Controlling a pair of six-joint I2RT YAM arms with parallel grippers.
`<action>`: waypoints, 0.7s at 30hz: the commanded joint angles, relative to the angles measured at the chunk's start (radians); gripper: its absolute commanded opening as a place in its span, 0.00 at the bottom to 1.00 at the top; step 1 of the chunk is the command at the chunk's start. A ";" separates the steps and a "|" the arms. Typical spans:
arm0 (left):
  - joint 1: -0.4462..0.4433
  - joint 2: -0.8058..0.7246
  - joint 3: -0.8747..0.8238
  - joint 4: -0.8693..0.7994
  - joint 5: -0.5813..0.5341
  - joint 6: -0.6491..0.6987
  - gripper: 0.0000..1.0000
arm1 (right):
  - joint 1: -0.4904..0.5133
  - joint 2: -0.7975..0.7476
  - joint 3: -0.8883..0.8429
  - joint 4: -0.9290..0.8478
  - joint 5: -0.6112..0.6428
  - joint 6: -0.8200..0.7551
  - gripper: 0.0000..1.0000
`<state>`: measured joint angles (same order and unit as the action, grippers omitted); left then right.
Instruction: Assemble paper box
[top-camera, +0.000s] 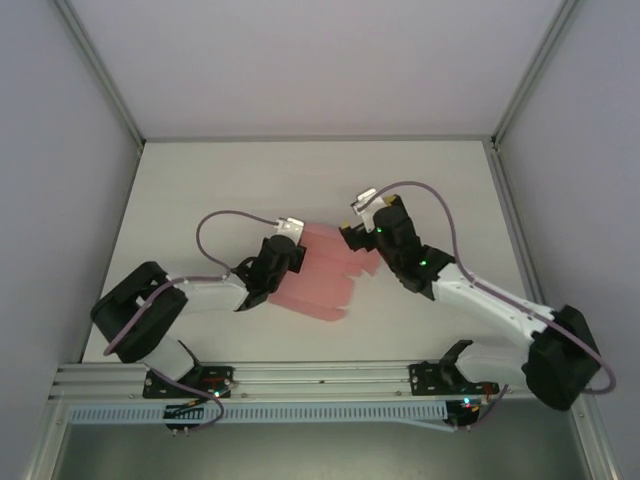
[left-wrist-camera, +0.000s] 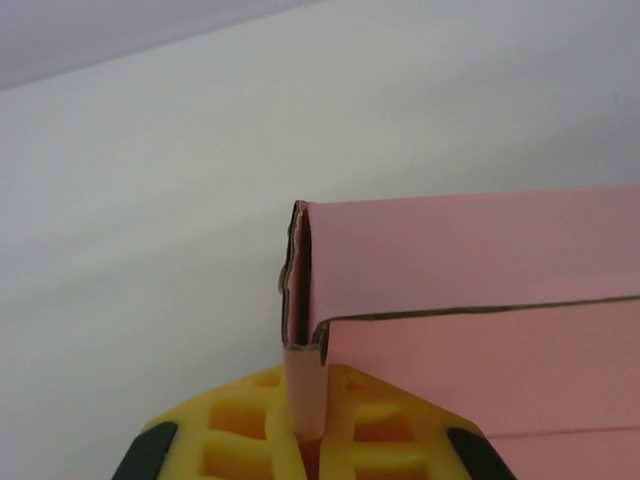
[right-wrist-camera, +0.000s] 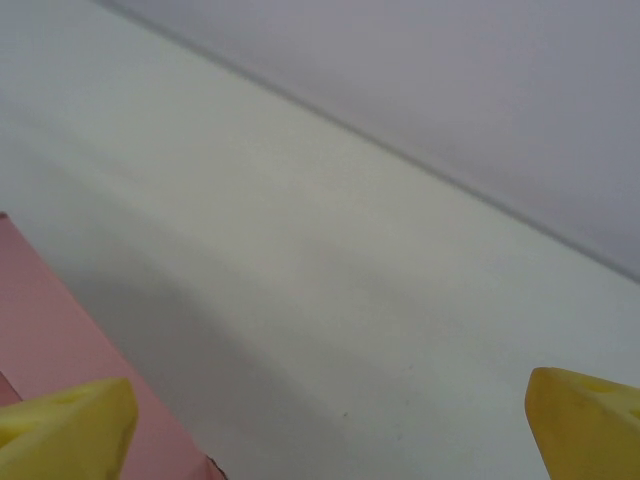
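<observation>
Partly folded pink paper box (top-camera: 320, 280), its tab in left pincer (left-wrist-camera: 306, 415).

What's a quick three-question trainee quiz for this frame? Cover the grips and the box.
1. True or false: the left gripper is shut on a tab of the paper box.
2. Pick one. The right gripper is: A open; B shut on the box; C shut on nothing.
3. Fill in: the box's card is ___ in colour.
Key: 1 true; 2 A; 3 pink.
</observation>
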<state>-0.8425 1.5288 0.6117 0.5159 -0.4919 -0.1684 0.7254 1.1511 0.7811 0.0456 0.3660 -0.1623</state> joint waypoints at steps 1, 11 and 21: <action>0.020 -0.092 0.044 -0.085 -0.081 -0.040 0.00 | -0.022 -0.085 0.035 -0.080 0.057 0.057 1.00; 0.033 -0.226 0.056 -0.163 -0.053 -0.066 0.00 | -0.123 -0.106 0.035 -0.247 -0.074 0.112 1.00; 0.034 -0.273 0.021 -0.150 0.001 -0.037 0.00 | -0.154 -0.023 0.062 -0.172 -0.240 0.098 1.00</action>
<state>-0.8131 1.2720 0.6456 0.3630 -0.5072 -0.2085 0.5755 1.1103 0.8165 -0.1558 0.2066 -0.0700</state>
